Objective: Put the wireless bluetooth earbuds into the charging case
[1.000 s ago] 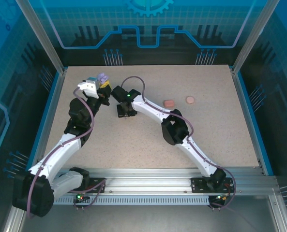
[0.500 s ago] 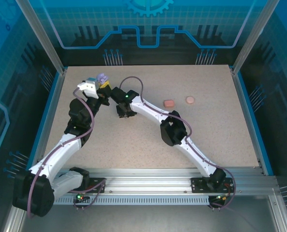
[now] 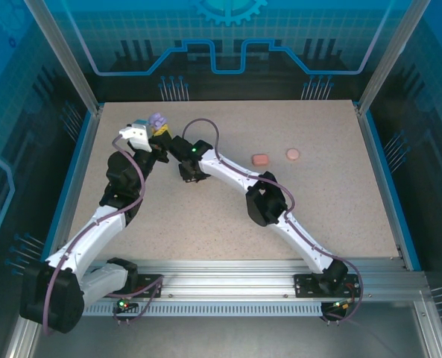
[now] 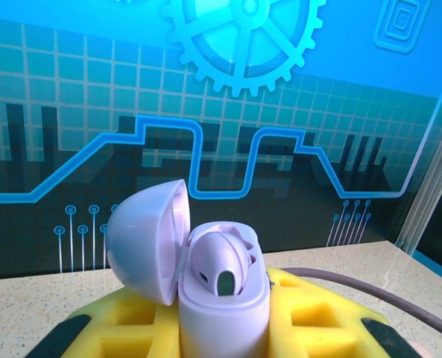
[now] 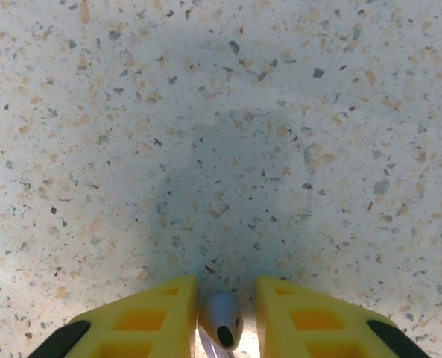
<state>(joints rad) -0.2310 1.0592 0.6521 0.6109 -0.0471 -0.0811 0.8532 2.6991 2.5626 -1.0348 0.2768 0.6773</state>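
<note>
My left gripper (image 4: 222, 328) is shut on an open lavender charging case (image 4: 224, 317), held upright between its yellow fingers (image 4: 321, 317). The lid (image 4: 146, 239) hangs open to the left, and one lavender earbud (image 4: 222, 262) sits in the case. In the top view that case (image 3: 158, 120) is at the table's back left, above the left gripper (image 3: 156, 134). My right gripper (image 5: 224, 317) is closing around a second lavender earbud (image 5: 221, 317) on the speckled table. From above, the right gripper (image 3: 189, 174) hangs close to the right of the left one.
Two small pebble-like cases lie right of centre at the back, one coral-red (image 3: 260, 159) and one pinkish (image 3: 293, 154). The speckled tabletop (image 3: 228, 216) is bordered by blue rails and glass walls. A grey cable (image 4: 355, 287) runs behind the left fingers.
The right gripper has closed a little further. The left arm has held still.
</note>
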